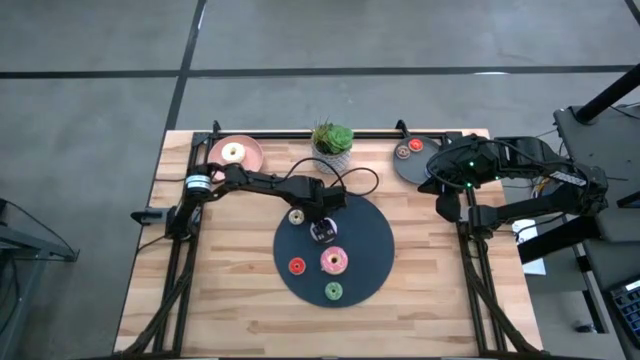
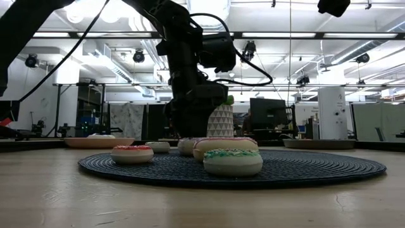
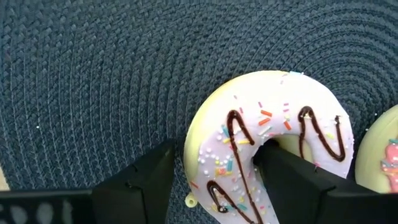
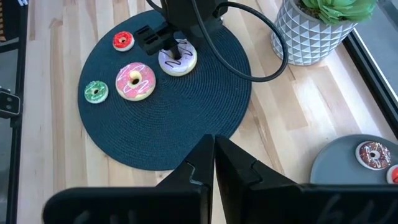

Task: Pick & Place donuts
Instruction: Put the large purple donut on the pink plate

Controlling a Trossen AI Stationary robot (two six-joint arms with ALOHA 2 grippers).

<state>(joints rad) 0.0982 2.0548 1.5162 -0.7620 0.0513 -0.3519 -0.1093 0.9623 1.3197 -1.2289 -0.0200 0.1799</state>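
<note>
A dark round mat [image 1: 370,235] carries a purple-white donut [image 3: 273,118], a cream one [image 1: 296,216], a red one [image 1: 297,265], a pink one [image 1: 334,262] and a green one [image 1: 333,291]. My left gripper [image 3: 214,168] is open and points down over the purple-white donut [image 4: 180,62]. One finger [image 3: 292,180] stands in its hole and the other finger [image 3: 143,183] outside the ring. A white donut [image 1: 233,152] lies on the pink plate [image 1: 250,158]. Two small donuts [image 1: 408,150] lie on the grey plate [image 1: 412,170]. My right gripper [image 4: 214,162] is shut and waits high over the table's far right. My left gripper comes from above, pointing down, astride one side of the purple-white donut's ring [image 3: 230,155]. A thin gap shows beside the outer finger. I cannot tell whether the inner finger touches the hole's wall. The donut lies flat on the mat.
A potted plant in a white faceted pot [image 1: 332,145] stands at the far edge between the two plates. The left arm's cable [image 4: 249,43] loops over the mat's far part. Bare wood lies on the near side and to both sides of the mat.
</note>
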